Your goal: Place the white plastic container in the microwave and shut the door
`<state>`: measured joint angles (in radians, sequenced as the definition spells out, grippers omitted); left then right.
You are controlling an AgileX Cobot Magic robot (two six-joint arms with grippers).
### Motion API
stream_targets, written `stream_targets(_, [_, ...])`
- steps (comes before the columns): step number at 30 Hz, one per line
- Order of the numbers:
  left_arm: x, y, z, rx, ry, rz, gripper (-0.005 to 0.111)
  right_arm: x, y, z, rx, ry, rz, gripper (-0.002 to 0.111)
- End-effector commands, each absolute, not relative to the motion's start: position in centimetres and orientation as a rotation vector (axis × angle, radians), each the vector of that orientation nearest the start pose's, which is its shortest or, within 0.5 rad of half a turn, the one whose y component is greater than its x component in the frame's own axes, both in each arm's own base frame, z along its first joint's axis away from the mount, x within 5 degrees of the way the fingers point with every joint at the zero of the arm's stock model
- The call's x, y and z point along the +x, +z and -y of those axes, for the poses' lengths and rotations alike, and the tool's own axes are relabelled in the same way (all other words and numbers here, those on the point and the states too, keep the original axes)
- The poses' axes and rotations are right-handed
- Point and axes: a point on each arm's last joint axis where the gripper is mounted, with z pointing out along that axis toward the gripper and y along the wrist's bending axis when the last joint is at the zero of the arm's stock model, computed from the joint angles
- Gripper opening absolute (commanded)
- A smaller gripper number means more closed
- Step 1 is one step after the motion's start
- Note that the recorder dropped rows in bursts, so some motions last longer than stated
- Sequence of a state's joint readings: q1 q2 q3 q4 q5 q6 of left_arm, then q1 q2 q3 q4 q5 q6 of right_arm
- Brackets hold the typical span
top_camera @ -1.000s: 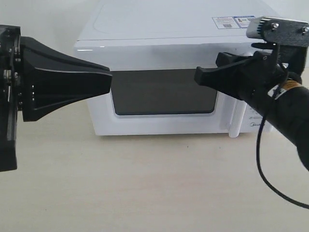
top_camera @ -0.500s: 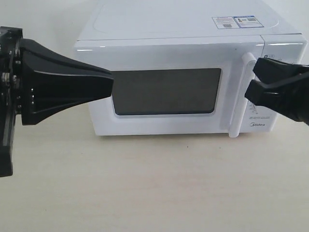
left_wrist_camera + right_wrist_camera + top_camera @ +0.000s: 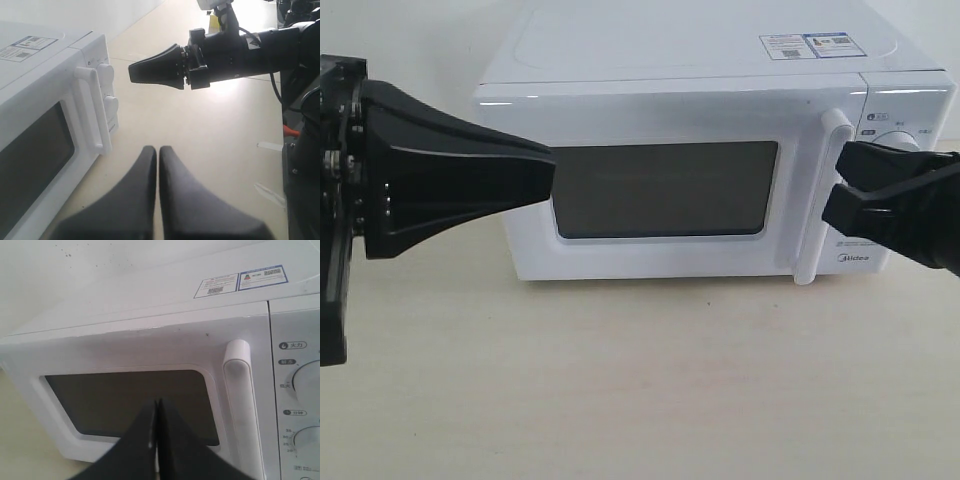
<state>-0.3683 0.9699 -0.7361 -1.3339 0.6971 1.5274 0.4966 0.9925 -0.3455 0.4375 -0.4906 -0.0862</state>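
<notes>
**Door shut, two grippers out front**

One microwave [image 3: 700,70] stands on the table [image 3: 640,390], its one door [image 3: 670,115] closed. The left gripper [image 3: 157,150], pinched together, hangs in front of the door. The right gripper [image 3: 156,404] (likewise pinched, empty) sits near the single handle [image 3: 817,200] and two dials [image 3: 106,75].

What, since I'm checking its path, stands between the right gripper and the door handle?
Nothing visible does. The right gripper, shut, hangs off to the side of the handle on the closed door, apart from it, with only open air between them in the left wrist view.
</notes>
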Motion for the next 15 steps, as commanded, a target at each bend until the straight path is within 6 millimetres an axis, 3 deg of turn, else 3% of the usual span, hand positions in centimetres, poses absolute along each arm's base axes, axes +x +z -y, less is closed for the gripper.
stream_targets(1, [15.6,34.0,12.1,0.98,-0.727,-1.61,0.004,17.6,25.5,-7.3,-0.006,0.426,-1.701,0.0])
stream_targets(7, [13.8,35.4,11.6,0.873,-0.841,-1.626,0.004,17.6,25.5,-7.3,-0.006,0.426,-1.701,0.0])
stream_targets(12, [10.6,37.4,10.5,0.689,-1.011,-1.63,0.004,17.6,25.5,-7.3,-0.006,0.426,-1.701,0.0])
stream_targets(15, [8.3,38.6,9.6,0.665,-1.034,-1.557,0.004,17.6,25.5,-7.3,-0.006,0.426,-1.701,0.0])
